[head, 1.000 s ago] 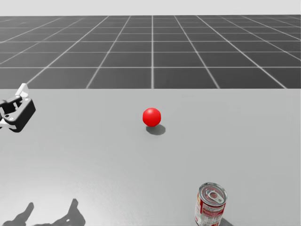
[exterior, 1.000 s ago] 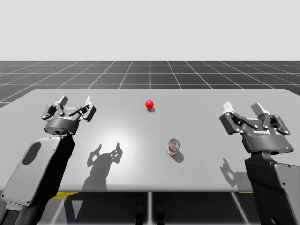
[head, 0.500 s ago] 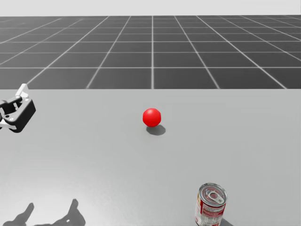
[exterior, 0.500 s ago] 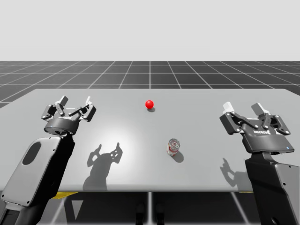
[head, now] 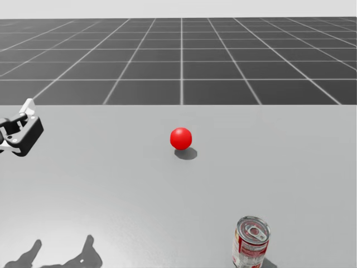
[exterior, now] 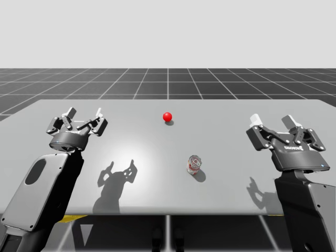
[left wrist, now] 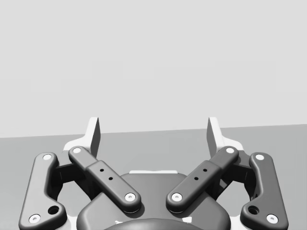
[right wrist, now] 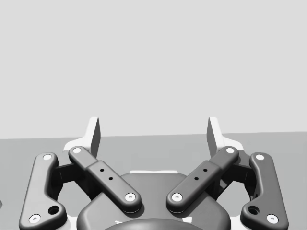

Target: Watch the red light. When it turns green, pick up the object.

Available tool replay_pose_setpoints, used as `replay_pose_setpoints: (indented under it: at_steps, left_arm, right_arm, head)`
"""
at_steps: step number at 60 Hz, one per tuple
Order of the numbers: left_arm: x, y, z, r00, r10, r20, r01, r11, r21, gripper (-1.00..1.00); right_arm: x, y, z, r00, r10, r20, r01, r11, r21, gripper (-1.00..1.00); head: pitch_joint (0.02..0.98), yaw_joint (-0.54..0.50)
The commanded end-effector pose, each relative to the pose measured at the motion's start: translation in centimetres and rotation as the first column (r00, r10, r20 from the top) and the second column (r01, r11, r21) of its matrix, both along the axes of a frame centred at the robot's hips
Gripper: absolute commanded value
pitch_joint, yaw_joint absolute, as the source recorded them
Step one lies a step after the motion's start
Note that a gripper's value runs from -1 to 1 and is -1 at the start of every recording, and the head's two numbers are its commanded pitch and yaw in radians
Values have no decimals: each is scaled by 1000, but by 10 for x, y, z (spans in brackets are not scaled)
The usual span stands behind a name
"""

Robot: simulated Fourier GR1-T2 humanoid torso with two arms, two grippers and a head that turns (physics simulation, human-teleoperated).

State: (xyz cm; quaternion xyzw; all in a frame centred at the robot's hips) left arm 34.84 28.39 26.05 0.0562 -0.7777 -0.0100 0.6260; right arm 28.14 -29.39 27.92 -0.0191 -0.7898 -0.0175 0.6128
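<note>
The red-and-silver metal can [exterior: 193, 164] stands upright mid-way across the broad grey table [exterior: 157, 181], with bare surface all round and the edges well off. The robot's right gripper [exterior: 271, 121], fingers spread and empty, looks nearer it than the left gripper [exterior: 84, 113], likewise spread. Beyond the can, the small round light [exterior: 167, 116] shows red.

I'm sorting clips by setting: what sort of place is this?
Probably a simulated test scene, not a real room: a plain grey table on a dark gridded floor, holding a red ball and a can.
</note>
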Motion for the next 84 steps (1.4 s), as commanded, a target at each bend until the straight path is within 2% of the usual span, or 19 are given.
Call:
replay_pose_setpoints:
  at_steps: [1, 40, 73, 84]
  left_arm:
    - [0, 0, 0, 1000, 0, 0, 0, 1000, 0, -1000]
    - [0, 0, 0, 1000, 0, 0, 0, 1000, 0, -1000]
    - [0, -4, 0, 1000, -9, 0, 9, 1000, 8, -1000]
    - [-1, -5, 1, 1000, -9, 1, 9, 1000, 9, -1000]
  right_arm:
    - [0, 0, 0, 1000, 0, 0, 0, 1000, 0, -1000]
    - [0, 0, 0, 1000, 0, 2, 0, 1000, -2, -1000]
    - [0, 2, 0, 1000, 0, 3, 0, 1000, -6, -1000]
    - [0, 7, -3, 1000, 15, -9, -15, 1000, -20, -1000]
  head:
    - [554, 14]
    - [563, 7]
    - [813, -157]
    - [829, -183]
